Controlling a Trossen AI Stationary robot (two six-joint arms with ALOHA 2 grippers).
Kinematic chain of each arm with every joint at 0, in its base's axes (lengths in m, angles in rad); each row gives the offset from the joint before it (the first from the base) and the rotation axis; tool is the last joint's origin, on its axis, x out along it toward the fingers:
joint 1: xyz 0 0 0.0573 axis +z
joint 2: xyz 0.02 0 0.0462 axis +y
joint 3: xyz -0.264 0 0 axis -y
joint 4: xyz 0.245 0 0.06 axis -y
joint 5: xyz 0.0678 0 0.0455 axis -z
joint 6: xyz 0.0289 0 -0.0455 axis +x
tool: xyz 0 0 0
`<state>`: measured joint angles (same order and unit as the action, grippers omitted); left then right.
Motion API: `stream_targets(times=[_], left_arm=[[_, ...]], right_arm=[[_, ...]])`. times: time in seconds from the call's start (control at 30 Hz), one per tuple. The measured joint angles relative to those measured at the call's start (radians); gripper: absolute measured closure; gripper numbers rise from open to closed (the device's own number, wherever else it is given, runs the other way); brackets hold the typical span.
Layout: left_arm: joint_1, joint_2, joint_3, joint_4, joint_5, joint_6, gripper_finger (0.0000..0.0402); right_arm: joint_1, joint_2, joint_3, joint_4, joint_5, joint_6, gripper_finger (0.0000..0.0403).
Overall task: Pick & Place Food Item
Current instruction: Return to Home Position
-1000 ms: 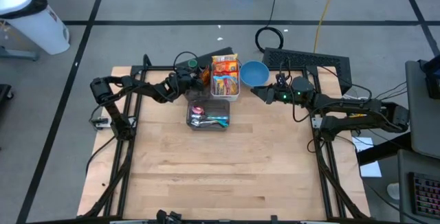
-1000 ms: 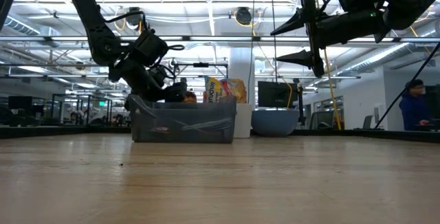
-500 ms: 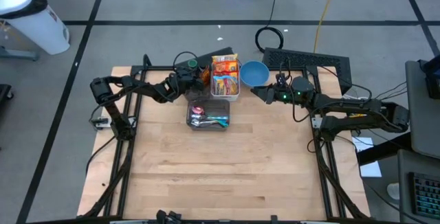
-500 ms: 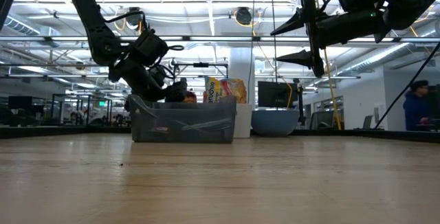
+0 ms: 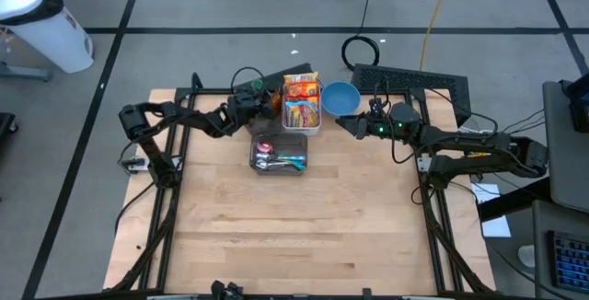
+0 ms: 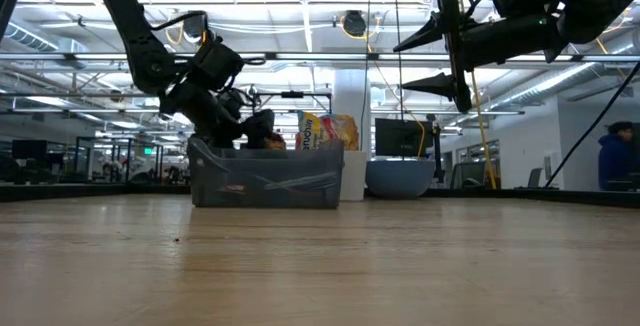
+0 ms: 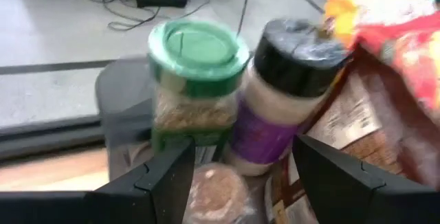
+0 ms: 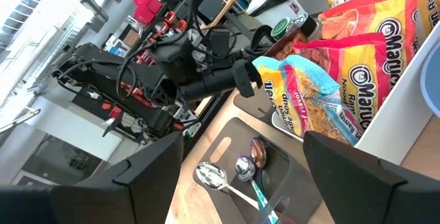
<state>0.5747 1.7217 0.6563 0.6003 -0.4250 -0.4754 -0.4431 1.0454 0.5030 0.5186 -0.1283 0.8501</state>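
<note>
A green-lidded jar (image 7: 198, 80) and a black-lidded jar with a purple label (image 7: 285, 93) stand side by side beside a white bin of bright snack packets (image 5: 301, 102). A round brownish item (image 7: 213, 193) lies in front of them. My left gripper (image 7: 240, 145) is open and level just short of the jars, and touches nothing; it also shows in the high view (image 5: 258, 109). My right gripper (image 5: 342, 123) is open and empty, in the air beside the blue bowl (image 5: 340, 98).
A clear tray (image 5: 279, 153) with several spoons sits just nearer than the bin; it also shows in the low view (image 6: 265, 176). A dark keyboard-like panel (image 5: 414, 81) lies at the table's far right. The near half of the wooden table (image 5: 294, 236) is bare.
My left gripper has risen a little by the jars, still open. My right arm has kept still.
</note>
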Motion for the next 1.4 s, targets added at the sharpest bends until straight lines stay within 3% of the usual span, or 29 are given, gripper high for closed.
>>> stream_targets(times=[0.27, 0.43, 0.53, 0.7, 0.87, 1.03, 1.17, 1.4], left_arm=[[0.000, -0.118, 0.002, -0.039, 0.047, 0.153, 0.0147], [-0.001, -0.311, 0.002, -0.137, 0.065, 0.228, 0.0147], [-0.001, -0.446, 0.002, -0.215, 0.132, 0.230, 0.0147], [-0.001, -0.663, 0.002, -0.370, 0.278, 0.158, 0.0163], [-0.001, -0.865, 0.002, -0.522, 0.406, 0.106, 0.0226], [-0.033, -1.029, 0.002, -0.679, 0.468, 0.074, 0.0319], [-0.099, -1.119, 0.002, -0.764, 0.469, 0.054, 0.0390], [-0.265, -1.181, 0.002, -0.788, 0.380, -0.008, 0.0395]], right_arm=[[0.000, 0.000, 0.000, 0.010, -0.005, -0.010, 0.0110], [-0.003, -0.003, 0.000, 0.060, -0.031, -0.062, 0.0111], [-0.019, -0.012, 0.000, 0.059, -0.092, -0.074, 0.0120], [-0.070, -0.079, 0.000, 0.043, -0.187, -0.076, 0.0174], [-0.166, -0.257, 0.000, -0.087, -0.189, -0.153, 0.0271], [-0.237, -0.478, 0.000, -0.300, -0.236, -0.231, 0.0382], [-0.250, -0.654, 0.000, -0.503, -0.211, -0.252, 0.0393], [-0.249, -0.983, 0.001, -0.903, -0.001, -0.370, 0.0402]])
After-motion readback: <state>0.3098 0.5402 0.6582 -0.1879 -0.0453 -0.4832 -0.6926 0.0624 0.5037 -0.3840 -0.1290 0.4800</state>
